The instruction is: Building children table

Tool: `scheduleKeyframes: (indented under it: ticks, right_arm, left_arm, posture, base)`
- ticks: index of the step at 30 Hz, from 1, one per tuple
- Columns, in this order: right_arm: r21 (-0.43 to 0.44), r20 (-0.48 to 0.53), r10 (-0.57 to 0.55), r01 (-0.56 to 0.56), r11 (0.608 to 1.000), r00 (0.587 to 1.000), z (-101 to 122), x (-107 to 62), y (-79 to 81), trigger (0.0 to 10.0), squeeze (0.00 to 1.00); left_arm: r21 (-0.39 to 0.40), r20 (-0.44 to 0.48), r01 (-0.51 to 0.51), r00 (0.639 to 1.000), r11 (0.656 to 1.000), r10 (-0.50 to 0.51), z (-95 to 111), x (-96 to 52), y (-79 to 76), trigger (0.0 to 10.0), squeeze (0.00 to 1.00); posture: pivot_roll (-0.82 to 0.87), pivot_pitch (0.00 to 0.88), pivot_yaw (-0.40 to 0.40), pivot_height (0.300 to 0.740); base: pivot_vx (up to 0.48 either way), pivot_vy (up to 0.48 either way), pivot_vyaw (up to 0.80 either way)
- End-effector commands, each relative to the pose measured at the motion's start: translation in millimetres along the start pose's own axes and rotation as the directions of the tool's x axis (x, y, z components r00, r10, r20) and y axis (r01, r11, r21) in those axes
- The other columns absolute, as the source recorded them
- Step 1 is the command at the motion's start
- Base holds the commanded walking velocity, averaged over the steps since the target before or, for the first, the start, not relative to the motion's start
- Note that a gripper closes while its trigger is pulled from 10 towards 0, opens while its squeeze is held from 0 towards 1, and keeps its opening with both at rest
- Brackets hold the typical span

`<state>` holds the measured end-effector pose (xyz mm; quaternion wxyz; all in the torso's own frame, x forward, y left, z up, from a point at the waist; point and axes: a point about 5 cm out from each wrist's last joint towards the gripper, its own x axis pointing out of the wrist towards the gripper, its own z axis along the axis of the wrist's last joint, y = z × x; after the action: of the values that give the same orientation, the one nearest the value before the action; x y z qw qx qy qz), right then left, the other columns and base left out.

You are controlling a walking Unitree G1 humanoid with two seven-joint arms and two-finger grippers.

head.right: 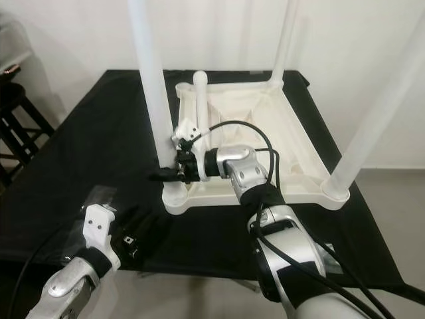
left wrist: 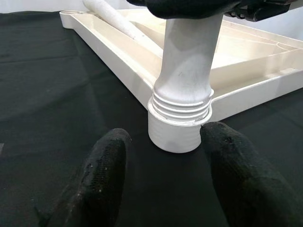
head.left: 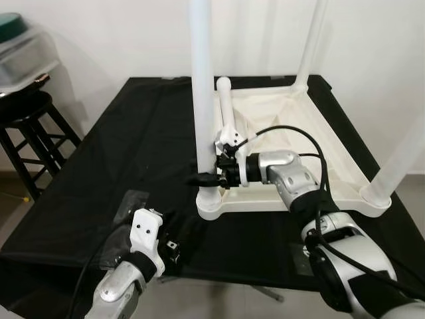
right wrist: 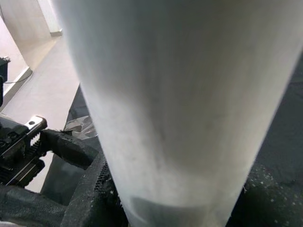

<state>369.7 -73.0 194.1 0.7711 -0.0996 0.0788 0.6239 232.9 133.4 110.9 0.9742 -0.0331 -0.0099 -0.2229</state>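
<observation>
A white children's table (head.left: 279,203) lies upside down on a black cloth. Its near-left leg (head.left: 201,80) stands upright in the corner socket (left wrist: 175,132), with screw threads (left wrist: 182,101) showing above the socket rim. My right gripper (head.left: 211,178) is shut on this leg just above the socket, and the leg (right wrist: 165,94) looms close in the right wrist view beside one black finger (right wrist: 90,189). My left gripper (left wrist: 165,142) is open and low over the cloth, its fingers pointing at the socket without touching it. A loose leg (head.left: 226,106) rests slanted inside the upturned top.
Two more legs stand at the far-right corner (head.left: 312,40) and the near-right corner (head.left: 402,153). A clear plastic bag (head.left: 129,206) lies on the cloth near my left arm. A black stool (head.left: 26,113) with a lidded plastic box (head.left: 20,46) stands at the left.
</observation>
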Motion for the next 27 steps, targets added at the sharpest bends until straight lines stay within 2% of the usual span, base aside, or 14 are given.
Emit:
scheduleKeyframes:
  ticks: [1, 7, 8, 9, 10, 11, 13, 14, 18, 20, 22, 23, 26, 27]
  right_arm:
    - [0.007, -0.008, 0.05, -0.05, 0.999, 0.999, -2, 3.1, 3.7, 0.0, 0.0]
    - [0.042, 0.018, -0.063, 0.062, 0.997, 0.998, -20, -7.9, 3.9, 0.0, 0.0]
    - [0.12, 0.0, -0.267, 0.266, 0.957, 0.964, -33, 2.6, 6.7, 0.0, 0.0]
    - [0.12, 0.0, -0.267, 0.266, 0.957, 0.964, -33, 2.6, 6.7, 0.0, 0.0]
    - [0.248, -0.124, -0.481, 0.497, 0.832, 0.868, -61, 14.1, 28.5, 0.0, 0.0]
    - [0.236, -0.167, -0.588, 0.611, 0.756, 0.792, -72, 22.0, 53.0, 0.0, 0.0]
    - [0.236, -0.167, -0.588, 0.611, 0.756, 0.792, -72, 22.0, 53.0, 0.0, 0.0]
    - [0.266, -0.201, -0.621, 0.652, 0.71, 0.758, -74, 23.9, 60.2, 0.0, 0.0]
    - [0.235, -0.154, -0.628, 0.645, 0.727, 0.763, -63, 25.5, 45.8, 0.0, 0.0]
    - [0.243, -0.151, -0.622, 0.639, 0.73, 0.768, -63, 27.9, 47.1, 0.0, 0.0]
    - [0.241, -0.146, -0.592, 0.609, 0.755, 0.792, -60, 33.8, 53.7, 0.0, 0.0]
    - [0.23, -0.148, -0.586, 0.604, 0.763, 0.796, -59, 34.7, 55.8, 10.0, 0.0]
    - [0.232, -0.145, -0.593, 0.61, 0.758, 0.792, -54, 34.9, 59.9, 10.0, 0.0]
    - [0.241, -0.046, -0.513, 0.508, 0.827, 0.857, -33, 36.8, 59.7, 10.0, 1.0]
  left_arm:
    - [-0.004, -0.027, -0.004, 1.0, 1.0, 0.004, -4, -1.7, 0.1, 10.0, 0.0]
    - [-0.007, -0.024, -0.002, 1.0, 1.0, 0.002, -3, -3.2, -0.2, 10.0, 0.0]
    - [-0.007, -0.024, -0.002, 1.0, 1.0, 0.002, -3, -4.6, 0.2, 10.0, 0.0]
    - [-0.007, -0.024, -0.002, 1.0, 1.0, 0.002, -3, -4.6, 0.2, 10.0, 0.0]
    - [-0.008, -0.023, -0.003, 1.0, 1.0, 0.003, -2, -5.9, 1.4, 10.0, 0.0]
    - [-0.012, -0.024, -0.002, 1.0, 1.0, 0.002, -2, -6.2, 2.5, 10.0, 0.0]
    - [-0.012, -0.024, -0.002, 1.0, 1.0, 0.002, -2, -6.2, 2.5, 10.0, 0.0]
    - [-0.005, -0.029, 0.001, 1.0, 1.0, -0.001, -2, -6.3, 2.9, 10.0, 0.0]
    - [-0.006, -0.029, 0.002, 1.0, 1.0, -0.002, -1, -6.3, 3.0, 10.0, 0.0]
    - [-0.005, -0.029, -0.001, 1.0, 1.0, 0.0, -1, -6.3, 2.5, 10.0, 0.0]
    - [-0.001, -0.028, -0.005, 1.0, 1.0, 0.005, -1, -6.5, 2.5, 10.0, 0.0]
    - [0.0, -0.028, -0.006, 1.0, 1.0, 0.006, -1, -6.4, 2.7, 10.0, 0.0]
    - [-0.001, -0.028, -0.004, 1.0, 1.0, 0.004, -2, -6.2, 2.7, 10.0, 0.0]
    - [-0.005, -0.03, -0.001, 1.0, 1.0, 0.001, -2, -5.4, 2.5, 10.0, 0.0]
  posture:
    - [0.0, 0.038, 0.027, 0.74]
    - [-0.01, 0.049, 0.029, 0.74]
    - [-0.01, 0.058, 0.025, 0.74]
    - [-0.01, 0.058, 0.025, 0.74]
    - [-0.04, 0.071, 0.04, 0.74]
    - [-0.04, 0.084, 0.06, 0.74]
    - [-0.04, 0.084, 0.06, 0.74]
    - [-0.05, 0.065, 0.065, 0.74]
    - [-0.03, 0.064, 0.052, 0.74]
    - [-0.03, 0.069, 0.053, 0.74]
    - [-0.02, 0.066, 0.051, 0.74]
    - [-0.02, 0.066, 0.051, 0.74]
    - [-0.02, 0.066, 0.049, 0.74]
    - [-0.02, 0.058, 0.05, 0.74]
  base:
    - [0.0, 0.0, 0.0]
    - [0.0, 0.0, 0.0]
    - [0.0, 0.0, 0.0]
    - [0.0, 0.0, 0.0]
    - [0.0, 0.0, 0.0]
    - [0.0, 0.0, 0.0]
    - [0.0, 0.0, 0.0]
    - [0.0, 0.0, 0.0]
    - [0.0, 0.0, 0.0]
    - [0.0, 0.0, 0.0]
    - [0.0, 0.0, 0.0]
    - [0.0, 0.0, 0.0]
    - [0.0, 0.0, 0.0]
    - [0.0, 0.0, 0.0]
